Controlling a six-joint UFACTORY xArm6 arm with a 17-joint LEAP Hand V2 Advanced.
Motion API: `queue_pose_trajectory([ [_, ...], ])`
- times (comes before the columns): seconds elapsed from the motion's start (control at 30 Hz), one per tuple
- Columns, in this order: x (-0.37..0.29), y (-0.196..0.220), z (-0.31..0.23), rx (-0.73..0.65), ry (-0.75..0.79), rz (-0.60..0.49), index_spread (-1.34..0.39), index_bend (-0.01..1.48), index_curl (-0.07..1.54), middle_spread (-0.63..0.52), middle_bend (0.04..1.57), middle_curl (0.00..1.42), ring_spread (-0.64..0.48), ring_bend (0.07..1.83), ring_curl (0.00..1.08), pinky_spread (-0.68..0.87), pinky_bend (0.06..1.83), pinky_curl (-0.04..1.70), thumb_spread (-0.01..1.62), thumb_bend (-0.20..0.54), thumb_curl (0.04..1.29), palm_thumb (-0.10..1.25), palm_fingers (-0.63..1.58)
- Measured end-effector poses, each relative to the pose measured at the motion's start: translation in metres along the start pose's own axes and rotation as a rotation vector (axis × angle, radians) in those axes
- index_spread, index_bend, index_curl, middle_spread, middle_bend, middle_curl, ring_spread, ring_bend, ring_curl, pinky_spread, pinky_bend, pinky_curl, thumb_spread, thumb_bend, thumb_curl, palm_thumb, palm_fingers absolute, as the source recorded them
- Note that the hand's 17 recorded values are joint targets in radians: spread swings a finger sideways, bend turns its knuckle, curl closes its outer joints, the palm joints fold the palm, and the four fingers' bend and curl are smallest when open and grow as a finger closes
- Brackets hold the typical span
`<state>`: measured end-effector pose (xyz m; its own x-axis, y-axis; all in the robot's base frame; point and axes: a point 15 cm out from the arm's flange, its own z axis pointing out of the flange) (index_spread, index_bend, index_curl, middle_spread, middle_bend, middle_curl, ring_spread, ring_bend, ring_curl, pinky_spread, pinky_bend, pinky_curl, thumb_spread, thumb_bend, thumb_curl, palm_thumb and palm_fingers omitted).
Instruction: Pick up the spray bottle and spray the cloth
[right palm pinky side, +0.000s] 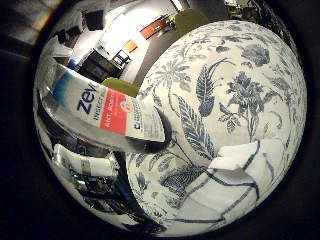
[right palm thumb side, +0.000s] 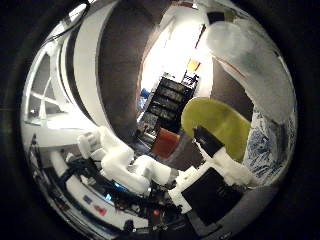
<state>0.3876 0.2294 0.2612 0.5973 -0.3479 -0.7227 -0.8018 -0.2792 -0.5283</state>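
The spray bottle (right palm pinky side: 105, 108), white with a blue and red label, lies close across the palm in the little finger side view, above the table. My hand's fingers (right palm pinky side: 88, 165) curl by its lower side. A white cloth with dark stripes (right palm pinky side: 238, 175) lies on the blue-flowered tablecloth (right palm pinky side: 215, 85), beside and below the bottle. In the thumb side view my hand (right palm thumb side: 130, 165) shows white curled fingers and black parts, and a pale translucent part of the bottle (right palm thumb side: 248, 58) runs past them.
A yellow-green rounded object (right palm thumb side: 215, 122) sits beside the table's edge. Dark shelves with goods (right palm thumb side: 165, 105) stand further back in the room. The flowered tablecloth also shows in the thumb side view (right palm thumb side: 270, 145).
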Motion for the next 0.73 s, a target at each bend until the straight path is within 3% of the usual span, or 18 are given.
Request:
queue_pose_trajectory([
  [0.23, -0.007, -0.008, -0.029, 0.031, 0.052, -0.047, -0.27, 0.26, 0.46, 0.01, 0.54, 0.41, 0.01, 0.72, 0.37, 0.31, 0.51, 0.65, 0.99, -0.023, 0.55, 0.83, 0.16],
  [0.73, -0.026, -0.014, -0.102, 0.093, 0.142, -0.08, -0.26, 0.19, 0.41, 0.01, 0.41, 0.39, 0.04, 0.58, 0.33, 0.36, 0.43, 0.51, 0.99, -0.022, 0.53, 0.82, 0.29],
])
